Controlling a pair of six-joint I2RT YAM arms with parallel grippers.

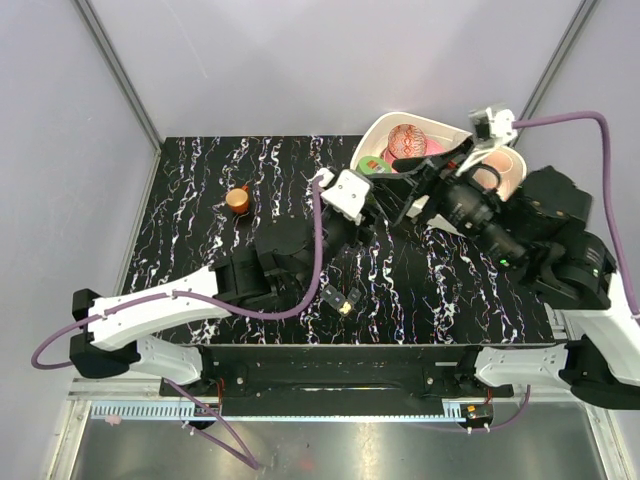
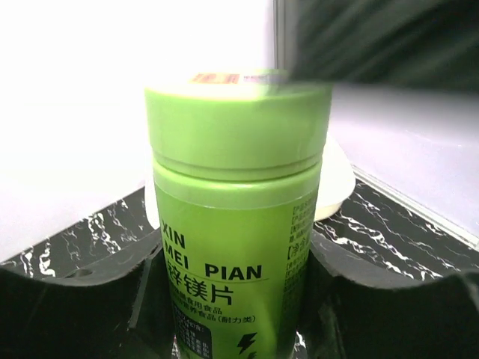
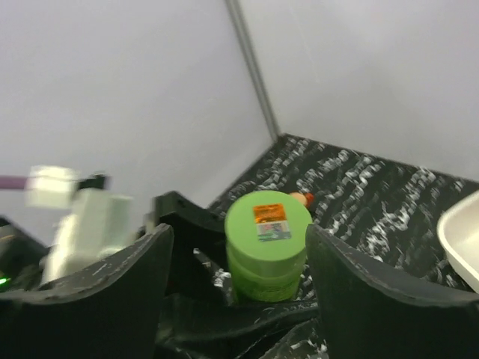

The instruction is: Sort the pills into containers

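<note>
My left gripper [image 2: 233, 262] is shut on an upright green bottle [image 2: 236, 224] with its cap on, printed "XIN MEI PIAN", and holds it by the lower body. My right gripper [image 3: 239, 232] is open. Its fingers [image 3: 120, 292] stand on either side of the green cap [image 3: 268, 221] from above, apart from it. In the top view both grippers meet mid-table, left [image 1: 380, 218] and right [image 1: 408, 195], and hide part of the bottle. The small dark pill box [image 1: 332, 296] lies near the front edge with a small yellowish bit [image 1: 347, 307] at its end.
A white bowl [image 1: 385, 125] at the back right holds a pink patterned ball [image 1: 405, 140]. A small orange cup [image 1: 238, 200] stands at the back left and shows in the right wrist view [image 3: 301, 198]. Grey walls enclose the table.
</note>
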